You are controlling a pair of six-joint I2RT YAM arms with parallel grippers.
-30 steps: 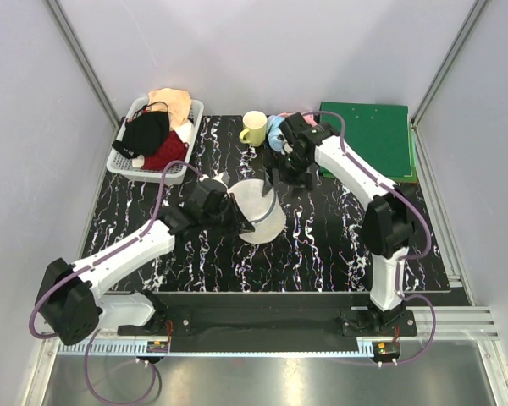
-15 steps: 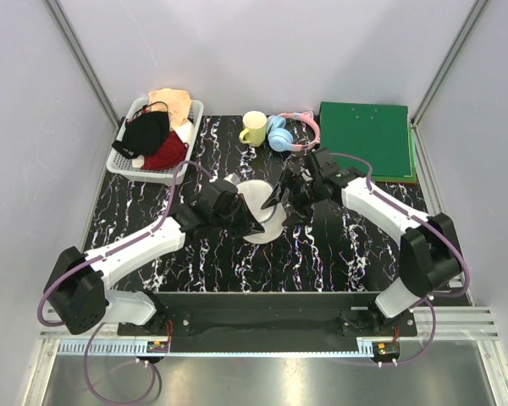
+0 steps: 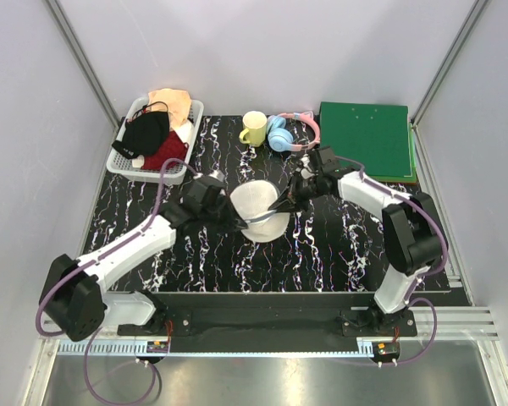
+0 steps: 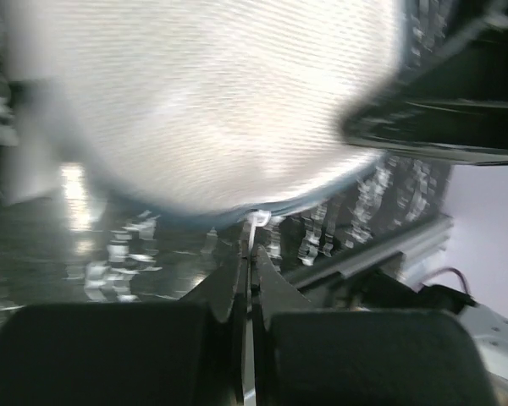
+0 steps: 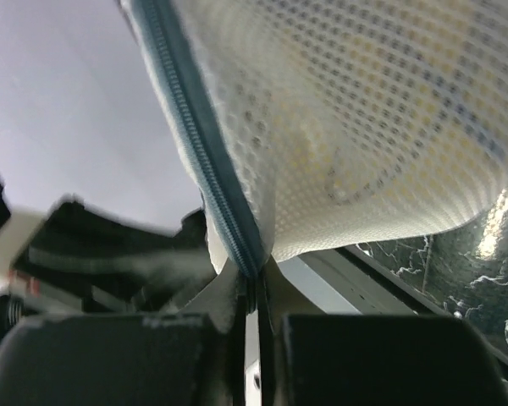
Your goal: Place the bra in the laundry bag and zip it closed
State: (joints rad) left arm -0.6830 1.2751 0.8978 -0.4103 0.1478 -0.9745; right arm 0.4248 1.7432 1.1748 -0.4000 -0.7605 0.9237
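A black table (image 3: 339, 245) veined with white fills the floor of the cell, and both arms reach in over it from the near edge, meeting near its middle. At the far right corner lies a flat green board (image 3: 364, 139). At the far left stands a white slatted basket (image 3: 135, 165) holding a black garment (image 3: 144, 131), a dark red garment (image 3: 165, 155) and a peach cloth (image 3: 171, 101). The laundry bag (image 3: 258, 203) sits mid-table between the two arms, a pale mesh dome tilted up off the surface, its rim held on either side. Behind it, near the far edge, blue headphones with a pink band (image 3: 281, 134) lie just beside a yellow mug (image 3: 254, 128). The left gripper (image 4: 250, 254) comes at the bag from the left with its fingers pressed together on a small pale zipper tab (image 4: 256, 220) at the lower rim of the mesh. The right gripper (image 5: 254, 292) comes from the right, its fingers closed tight on the bag's edge where the grey-blue zipper (image 5: 207, 144) runs along the rim. In the right wrist view a soft yellow tint shows through the mesh, the bra (image 5: 432, 93) inside the bag, though its shape cannot be made out.
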